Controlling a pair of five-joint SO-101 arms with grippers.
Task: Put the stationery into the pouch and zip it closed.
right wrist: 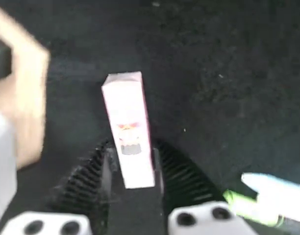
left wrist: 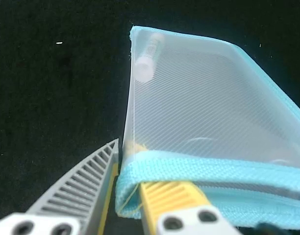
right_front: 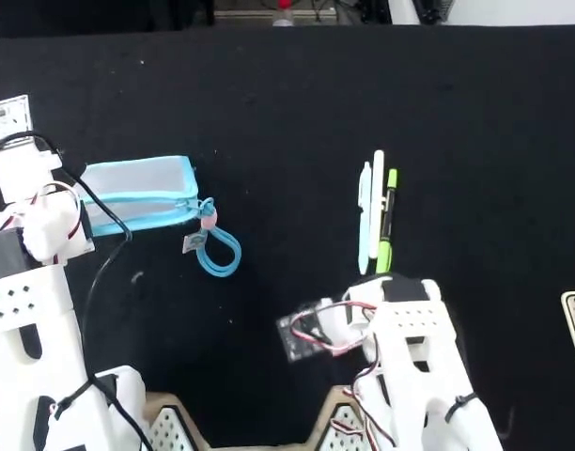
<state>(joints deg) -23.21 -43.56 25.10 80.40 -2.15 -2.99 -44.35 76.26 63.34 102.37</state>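
**Spotter:** What sits closest to your lens?

**Operator:** My right claw (right wrist: pixel 133 152), clenched on a small white box (right wrist: pixel 125 117), an eraser I'd guess. I have it gripped low, with most of its length sticking out ahead. That should let me push it into an opening end first. Near it on the tabletop (right_front: pixel 297 103) lie the highlighter (right wrist: pixel 238 201) and two pens (right_front: pixel 365 221), side by side.

**Spotter:** And the left?

**Operator:** My left claw (left wrist: pixel 123 161) is clamped on the pouch (left wrist: pixel 204 98) at a corner of its zip band. The grey finger (left wrist: pixel 91 176) is outside and the yellow finger (left wrist: pixel 164 196) seems to be tucked under the band. I read that as an anchor, so the pouch won't slide when something goes in. A white tube (left wrist: pixel 145 61) shows through the mesh at the far end.

**Spotter:** The zip?

**Operator:** Its blue loop (right_front: pixel 219 252) lies at the pouch's end nearer the pens. I can't tell how wide the mouth gapes.

**Spotter:** Progress?

**Operator:** Early, I'd judge. Three items are on the tabletop, one is in hand, and the zipping is not yet done.
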